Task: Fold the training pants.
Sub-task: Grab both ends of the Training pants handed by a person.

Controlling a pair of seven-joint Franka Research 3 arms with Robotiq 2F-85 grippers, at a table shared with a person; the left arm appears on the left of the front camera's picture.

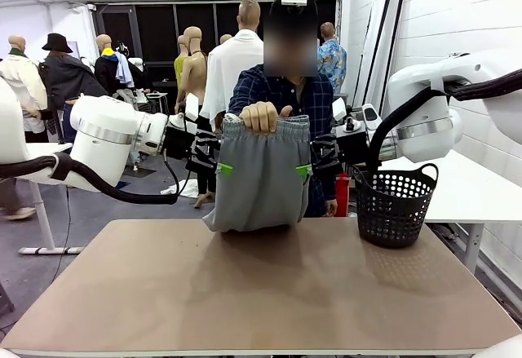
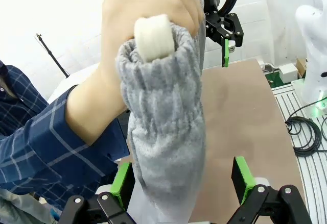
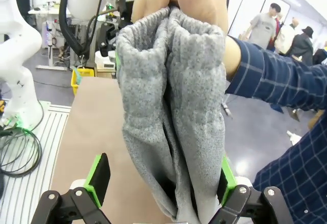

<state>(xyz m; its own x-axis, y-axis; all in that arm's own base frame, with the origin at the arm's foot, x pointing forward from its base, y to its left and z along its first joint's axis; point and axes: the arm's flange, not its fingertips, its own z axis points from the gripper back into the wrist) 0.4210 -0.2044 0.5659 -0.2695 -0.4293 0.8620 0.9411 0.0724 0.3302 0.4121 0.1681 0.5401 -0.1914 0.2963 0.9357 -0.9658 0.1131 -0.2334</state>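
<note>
The left arm (image 1: 106, 142) is sitting level on the left side, wrist pointing inward at the middle of the far edge. The right arm (image 1: 432, 101) is mirroring it, elbow high, forearm angling down and in. Between them the brown table (image 1: 261, 301) is lying bare across the near half.

At the far edge the person is holding the pants (image 1: 261, 174) up, bunched into a grey bundle. They are hanging from the waistband, with the bottom just resting on the table. One hand (image 1: 261, 117) is gripping the gathered waistband at the top middle. In the left wrist view a white drawstring end (image 2: 152, 36) is poking out from under that hand, and a blue checked sleeve (image 2: 46, 147) is running off to the side.

To the right, near the right arm's cable, a black perforated basket (image 1: 395, 203) is standing on the table, well apart from the pants.

Now the fingers. The left gripper (image 1: 218, 165) is sitting at the pants' left edge, about halfway up the bundle, and the right gripper (image 1: 307, 168) is level with it on the other edge. Both are spread wide. In the left wrist view the cloth is hanging between the pads, with the far pad (image 2: 243, 179) clear of it. In the right wrist view one pad (image 3: 98, 177) is standing off while the other is right against the fabric. Neither one is pinching anything.
</note>
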